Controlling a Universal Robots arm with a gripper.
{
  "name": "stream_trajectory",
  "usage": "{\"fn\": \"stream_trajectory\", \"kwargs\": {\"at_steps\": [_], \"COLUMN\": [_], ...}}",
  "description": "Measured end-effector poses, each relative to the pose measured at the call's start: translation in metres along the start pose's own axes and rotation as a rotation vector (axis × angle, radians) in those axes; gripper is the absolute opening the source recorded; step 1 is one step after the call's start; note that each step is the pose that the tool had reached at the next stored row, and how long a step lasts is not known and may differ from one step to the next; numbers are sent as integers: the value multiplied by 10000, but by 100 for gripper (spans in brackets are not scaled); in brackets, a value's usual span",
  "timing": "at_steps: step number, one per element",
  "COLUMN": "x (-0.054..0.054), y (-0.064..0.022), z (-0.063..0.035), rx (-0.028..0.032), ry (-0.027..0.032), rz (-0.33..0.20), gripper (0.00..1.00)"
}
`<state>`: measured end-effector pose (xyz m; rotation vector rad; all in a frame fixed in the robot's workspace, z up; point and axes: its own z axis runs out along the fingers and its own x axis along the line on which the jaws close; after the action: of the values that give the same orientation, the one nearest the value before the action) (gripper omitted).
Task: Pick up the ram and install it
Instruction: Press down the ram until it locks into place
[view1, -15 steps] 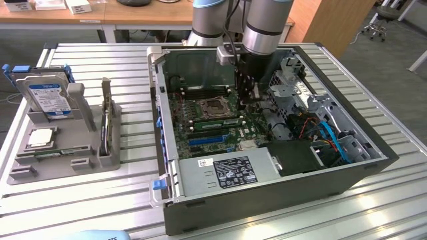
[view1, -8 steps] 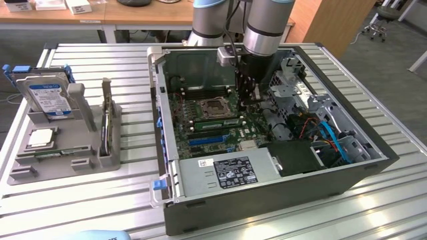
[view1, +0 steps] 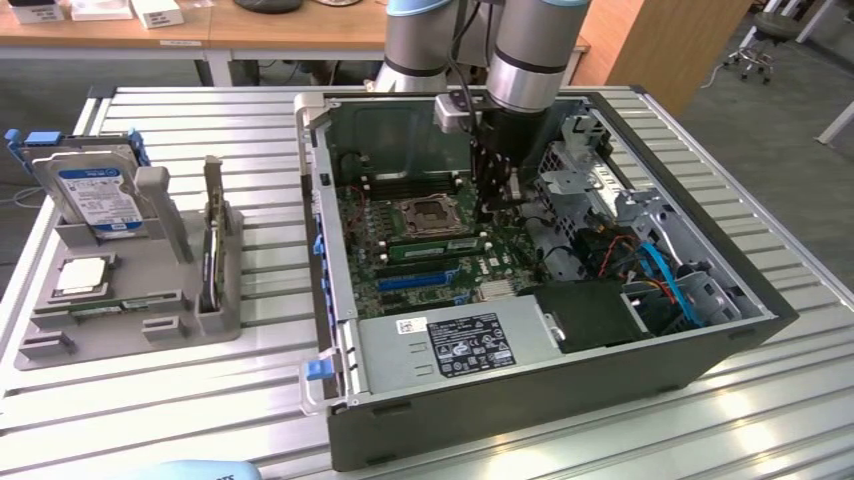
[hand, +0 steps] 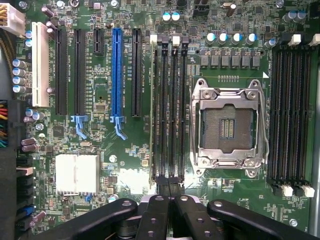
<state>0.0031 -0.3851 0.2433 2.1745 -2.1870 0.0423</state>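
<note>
The ram shows edge-on as a thin green stick standing in the memory slot beside the black expansion slots, next to the empty slots. In the exterior view the ram lies as a green strip just in front of the processor socket. My gripper hangs above the end of those memory slots with its black fingers pressed together and nothing between them. In the exterior view the gripper reaches down inside the open computer case, above the motherboard.
A grey holder stands at the exterior view's left with a blue-labelled hard drive, a square silver chip and a thin upright stick. Inside the case are the power supply, blue cables and a drive cage.
</note>
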Motion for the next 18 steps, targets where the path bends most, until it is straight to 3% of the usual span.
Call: {"fn": "stream_trajectory", "kwargs": {"at_steps": [18], "x": [21], "y": [0], "z": [1], "rx": [0], "ry": [0], "rz": [1], "gripper": [10]}}
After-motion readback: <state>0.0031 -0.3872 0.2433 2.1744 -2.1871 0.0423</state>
